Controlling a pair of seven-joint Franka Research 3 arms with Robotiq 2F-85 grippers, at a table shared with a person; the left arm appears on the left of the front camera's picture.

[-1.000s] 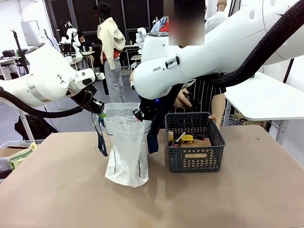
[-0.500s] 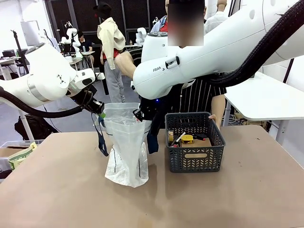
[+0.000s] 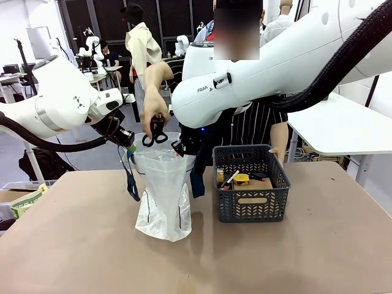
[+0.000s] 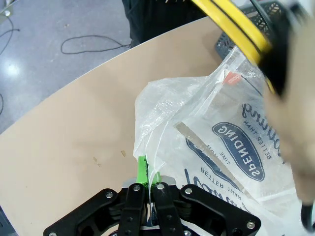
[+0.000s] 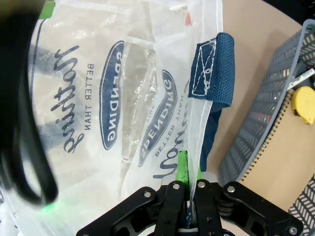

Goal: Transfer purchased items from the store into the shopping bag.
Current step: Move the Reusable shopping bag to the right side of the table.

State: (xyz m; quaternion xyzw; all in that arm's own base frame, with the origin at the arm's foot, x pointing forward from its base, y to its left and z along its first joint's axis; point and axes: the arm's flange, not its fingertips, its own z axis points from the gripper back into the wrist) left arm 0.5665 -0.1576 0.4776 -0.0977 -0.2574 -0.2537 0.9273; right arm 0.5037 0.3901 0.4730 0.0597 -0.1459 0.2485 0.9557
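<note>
The shopping bag (image 3: 162,196) stands on the table, its mouth held wide. My left gripper (image 3: 130,145) is shut on its left rim and my right gripper (image 3: 180,149) on its right rim. In each wrist view the green pads clamp the thin plastic: left gripper (image 4: 147,181), right gripper (image 5: 189,183), beside the navy strap (image 5: 211,69). A person's hand holds black scissors (image 3: 154,131) just over the bag's mouth; their blurred loop (image 5: 24,147) shows close by. The store (image 3: 251,184) sits right of the bag with a yellow tape measure (image 3: 242,179) and a brown notebook (image 3: 252,199) inside.
The person stands behind the basket at the far side. My right arm's big white link (image 3: 257,73) reaches across the middle above the basket. A navy strap (image 3: 131,184) hangs down the bag's left side. Bare tabletop (image 3: 275,257) lies in front.
The person's hand has gone from the basket, up and left behind my right arm, and now hangs over the bag's mouth with black scissors. Both grippers have stayed put.
</note>
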